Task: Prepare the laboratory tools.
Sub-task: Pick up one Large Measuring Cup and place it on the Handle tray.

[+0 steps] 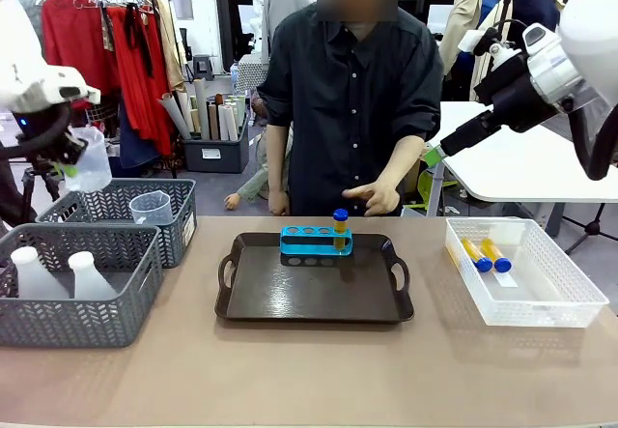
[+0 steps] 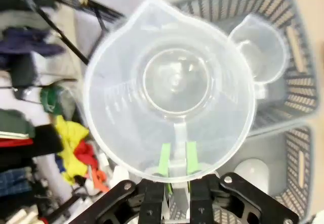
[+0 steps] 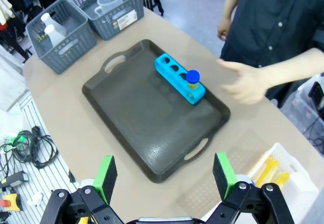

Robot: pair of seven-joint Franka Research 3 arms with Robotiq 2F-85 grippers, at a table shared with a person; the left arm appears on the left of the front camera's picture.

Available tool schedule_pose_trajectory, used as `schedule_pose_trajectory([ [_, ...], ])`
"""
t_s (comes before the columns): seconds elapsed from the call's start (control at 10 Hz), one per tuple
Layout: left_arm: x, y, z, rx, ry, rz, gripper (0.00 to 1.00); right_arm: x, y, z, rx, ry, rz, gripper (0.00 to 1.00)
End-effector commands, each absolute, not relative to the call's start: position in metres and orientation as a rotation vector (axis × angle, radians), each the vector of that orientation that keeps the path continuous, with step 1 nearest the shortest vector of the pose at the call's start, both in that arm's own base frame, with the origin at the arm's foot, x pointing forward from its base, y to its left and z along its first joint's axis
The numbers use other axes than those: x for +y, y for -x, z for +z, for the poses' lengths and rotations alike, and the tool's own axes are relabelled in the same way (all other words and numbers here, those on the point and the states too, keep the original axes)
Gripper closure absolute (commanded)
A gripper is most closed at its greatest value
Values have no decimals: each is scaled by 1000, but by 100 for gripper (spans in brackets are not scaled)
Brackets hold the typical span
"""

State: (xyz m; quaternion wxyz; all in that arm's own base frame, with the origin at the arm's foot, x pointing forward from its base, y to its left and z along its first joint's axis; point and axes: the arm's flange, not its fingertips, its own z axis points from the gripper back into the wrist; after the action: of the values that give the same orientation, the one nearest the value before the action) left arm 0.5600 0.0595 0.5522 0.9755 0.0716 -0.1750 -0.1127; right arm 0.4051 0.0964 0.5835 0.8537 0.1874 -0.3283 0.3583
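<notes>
the left hand (image 2: 177,159) is clamping the clear measuring beaker (image 2: 169,82) by its thin handle; light, slick plastic, probably flexing. right hand (image 3: 164,171) is gaping wide.

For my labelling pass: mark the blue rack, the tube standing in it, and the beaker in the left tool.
blue rack (image 1: 309,245): front view, front wall.
tube (image 1: 340,215): front view, blue cap.
beaker (image 2: 174,77): left wrist view, its base.

left gripper (image 2: 177,159) clamped, right gripper (image 3: 164,173) spread wide
</notes>
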Motion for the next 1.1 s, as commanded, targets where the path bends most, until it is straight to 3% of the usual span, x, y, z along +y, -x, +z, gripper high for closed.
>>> schedule_pose_trajectory([
  [0.0,47,-532,568,-409,-154,-319,100,96,-405,584,-692,-406,753,0],
  [0.3,19,-503,598,-476,-55,-540,100,96,-405,584,-692,-406,753,0],
  [1.0,4,-506,608,-470,-90,-513,100,96,-405,584,-692,-406,753,0],
])
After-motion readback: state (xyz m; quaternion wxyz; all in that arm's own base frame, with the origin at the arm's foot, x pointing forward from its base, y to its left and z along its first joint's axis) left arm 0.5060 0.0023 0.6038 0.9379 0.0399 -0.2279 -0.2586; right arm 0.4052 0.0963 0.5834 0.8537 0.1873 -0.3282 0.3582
